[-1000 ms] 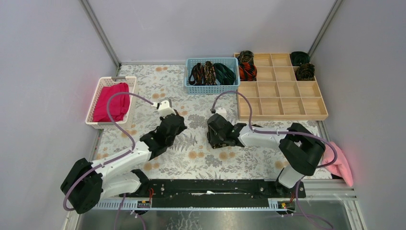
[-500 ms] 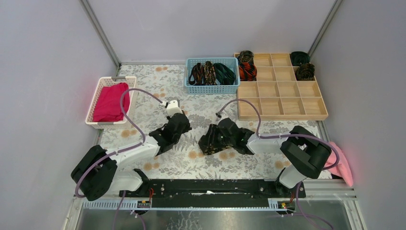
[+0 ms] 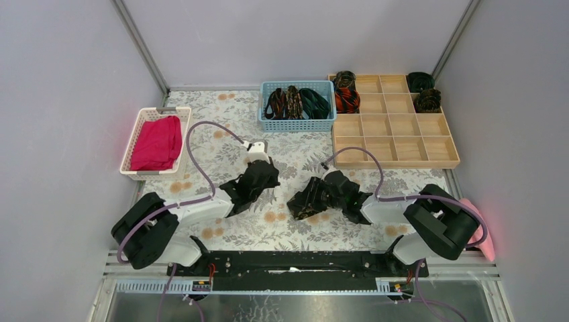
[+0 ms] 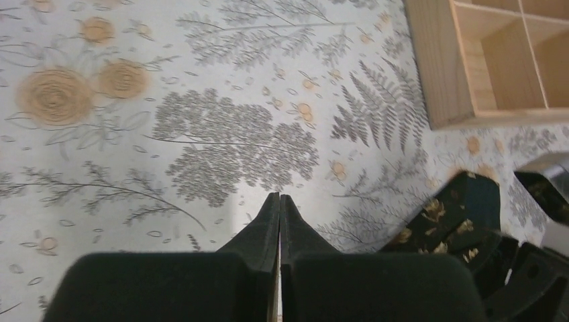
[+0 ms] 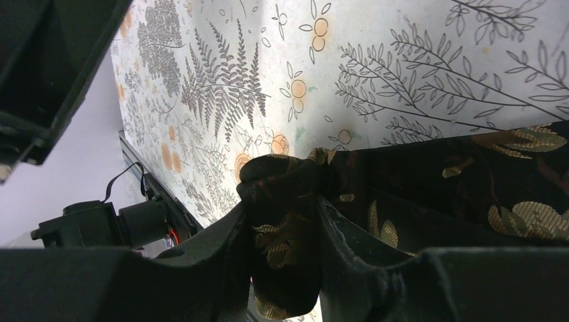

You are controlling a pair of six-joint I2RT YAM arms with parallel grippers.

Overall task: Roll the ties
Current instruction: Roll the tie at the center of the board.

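**Black-and-gold tie pinched in your right hand, mid-desk**

The black tie with gold-brown flecks (image 3: 303, 203) sits bunched near the middle of the floral desk (image 3: 221, 127). The pictures do not show whether it rests on the desk or hangs just clear of it. Your right hand (image 3: 315, 198) pinches it. In the right wrist view a fold of the fabric (image 5: 288, 201) fills the gap between the two fingers (image 5: 231, 245), and the rest of the tie spreads off to the right.

Your left hand (image 3: 268, 181) lies just to the left of the tie, apart from it. Its fingers are pressed together with nothing between them (image 4: 278, 201). In the left wrist view the tie (image 4: 456, 208) shows at the lower right.

Behind the two hands, the blue basket (image 3: 265, 122) holds loose ties (image 3: 295, 102). Just to its right, the wooden tray (image 3: 402, 144) carries four rolled ties:

- two in the back-left compartments (image 3: 346, 99)
- two in the back-right compartments (image 3: 427, 100)

At the left edge of the desk, the white basket (image 3: 131, 171) holds a magenta cloth (image 3: 158, 141). A pink towel (image 3: 480, 235) lies at the right edge.
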